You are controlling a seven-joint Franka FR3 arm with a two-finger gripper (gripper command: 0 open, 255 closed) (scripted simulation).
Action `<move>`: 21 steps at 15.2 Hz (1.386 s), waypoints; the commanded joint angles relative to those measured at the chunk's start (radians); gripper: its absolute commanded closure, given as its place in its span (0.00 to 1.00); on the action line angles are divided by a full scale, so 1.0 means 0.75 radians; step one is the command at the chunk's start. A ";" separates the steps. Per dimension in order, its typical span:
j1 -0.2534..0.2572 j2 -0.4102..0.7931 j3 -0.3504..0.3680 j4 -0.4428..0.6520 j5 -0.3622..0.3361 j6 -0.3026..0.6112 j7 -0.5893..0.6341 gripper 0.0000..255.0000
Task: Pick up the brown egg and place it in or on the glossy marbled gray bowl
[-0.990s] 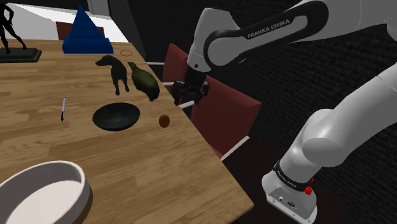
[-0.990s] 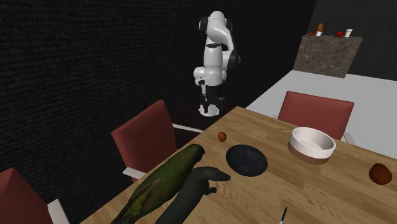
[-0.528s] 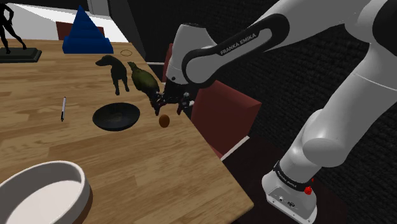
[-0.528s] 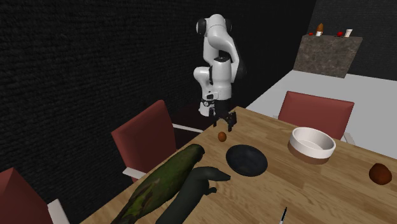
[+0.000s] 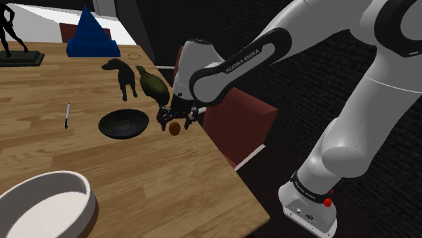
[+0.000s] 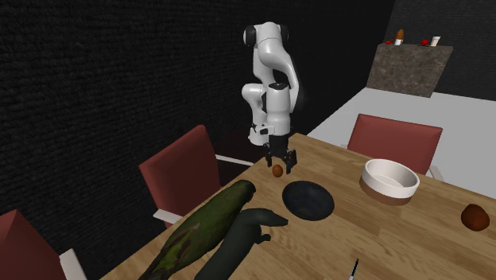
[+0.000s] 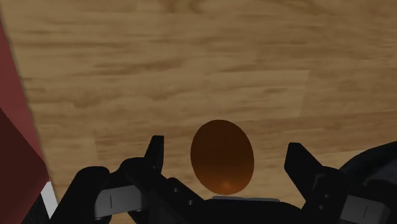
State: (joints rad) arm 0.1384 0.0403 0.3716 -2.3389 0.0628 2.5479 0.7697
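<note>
**Gripper** (image 5: 176, 123) (image 6: 279, 165) (image 7: 225, 153): fingers spread wide and set low, one on each side of the brown egg (image 5: 175, 128) (image 6: 277, 170) (image 7: 222, 156). They are not touching it; the wrist view shows a gap on each side.

**Egg:** 1, lying on the wooden table (image 5: 169, 182) (image 6: 413, 239) (image 7: 191, 63). It sits near the table edge by a red chair (image 5: 237, 122) (3 such chairs in the second ext. view), just beside the dark glossy bowl (image 5: 138, 128) (image 6: 326, 208) but apart from it.

**Bowls:** 2.
- The dark one.
- A white bowl (image 5: 74, 182) (image 6: 389, 191), well apart, at the shoulder view's lower left.

**Animal figures:** 2, side by side beyond the dark bowl.
- Dark dog (image 5: 120, 74) (image 6: 242, 239).
- Green bird (image 5: 154, 86) (image 6: 199, 231).

**Pen** (image 5: 67, 115) (image 6: 354, 269): 1, to the shoulder view's left of the dark bowl.

**Far end of table:** 1 blue cone (image 5: 91, 35) and 1 dark statue (image 5: 13, 40).

**Near the white bowl:** 1 reddish-brown lump (image 6: 475, 216).

**Change vs. 0.5 s ago:** the gripper has come lower. It now brackets the egg instead of hanging just above it. At 1.0 s ago it was off the table edge, over the chair. Egg, both bowls, pen and figures are unmoved.
</note>
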 commanded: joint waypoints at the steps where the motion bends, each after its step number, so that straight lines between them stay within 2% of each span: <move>1: 0.001 0.008 0.000 0.000 -0.005 0.009 0.004 0.00; 6: 0.001 0.008 0.000 0.000 -0.005 0.009 0.004 0.00; 7: 0.001 0.008 0.000 0.000 -0.005 0.009 0.004 1.00; 16: 0.001 0.008 0.000 0.000 -0.005 0.009 0.004 1.00; 21: -0.002 -0.057 0.001 0.030 0.026 -0.083 -0.015 1.00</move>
State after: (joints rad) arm 0.1373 0.0112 0.3720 -2.3192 0.0761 2.5015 0.7621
